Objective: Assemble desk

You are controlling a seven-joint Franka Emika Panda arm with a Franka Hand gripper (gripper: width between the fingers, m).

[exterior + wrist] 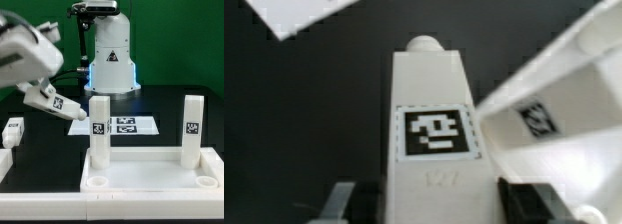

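The white desk top [150, 178] lies upside down at the front, with two white legs standing in its corners, one on the exterior view's left [98, 128] and one on its right [192, 128]. My gripper [33, 92] is up at the exterior view's left, above the table. It is shut on a third tagged leg [56, 103], which it holds tilted in the air. In the wrist view this leg [438, 110] runs out from between my fingers [342, 200], with its peg end away from me. My gripper [434, 202] grips its base. A fourth leg [12, 132] lies at the far left.
The marker board [120, 125] lies flat behind the desk top. The robot's base [110, 55] stands at the back. In the wrist view a white tagged part [553, 105] lies beside the held leg.
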